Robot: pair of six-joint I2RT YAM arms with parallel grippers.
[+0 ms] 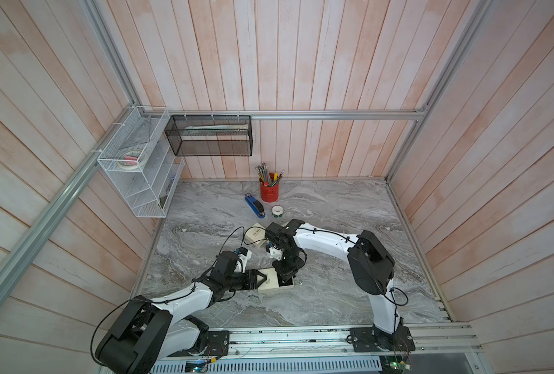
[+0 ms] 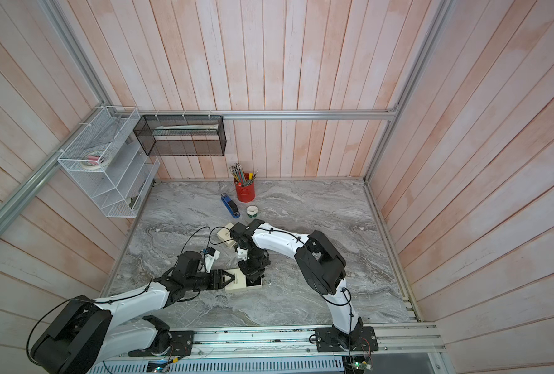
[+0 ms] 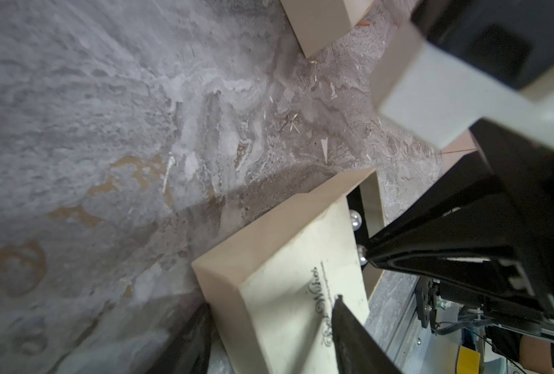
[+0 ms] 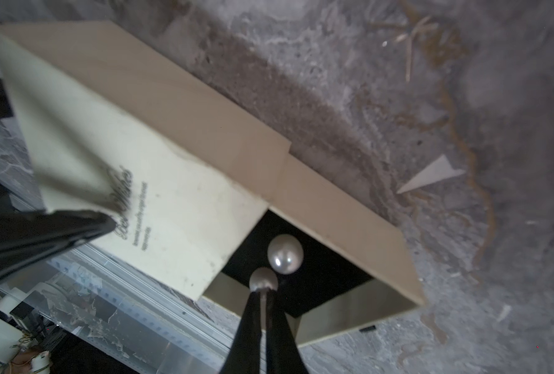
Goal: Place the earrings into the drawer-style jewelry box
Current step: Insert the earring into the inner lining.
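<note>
Your right gripper (image 4: 263, 293) pinches the earring (image 4: 263, 281) by its post; the pearl looks light, slippery. Left gripper (image 1: 265, 280) clamps the jewelry box (image 4: 172, 194).

The left arm (image 1: 185, 298) stretches low and nearly level, its left gripper (image 1: 264, 281) clamped half-wide across the near end of the jewelry box (image 3: 285, 291). The right arm (image 1: 324, 241) arches over, wrist bent straight down, with the right gripper (image 4: 263, 293) pinched almost closed on an earring (image 4: 263, 279) that pokes out just beyond its fingertips.
</note>
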